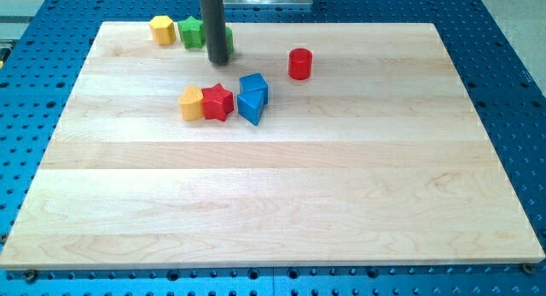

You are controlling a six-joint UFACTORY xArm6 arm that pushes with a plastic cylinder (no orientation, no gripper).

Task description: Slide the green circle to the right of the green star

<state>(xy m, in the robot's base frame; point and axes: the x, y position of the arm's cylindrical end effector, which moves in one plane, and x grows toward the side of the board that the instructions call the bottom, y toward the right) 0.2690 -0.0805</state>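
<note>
The green star [192, 31] lies near the view's top left of the wooden board [273, 194]. My dark rod comes down just to its right, and my tip [218, 60] rests on the board below and to the right of the star. Only a green sliver of the green circle [230, 38] shows at the rod's right edge. The rod hides the rest of it. The circle sits right of the star, with the rod between them.
A yellow hexagon [162, 29] stands just left of the star. A red cylinder [299, 64] stands further right. Below my tip lies a cluster: a yellow block [192, 102], a red star [218, 101], a blue cube [254, 85] and a blue triangle [250, 107].
</note>
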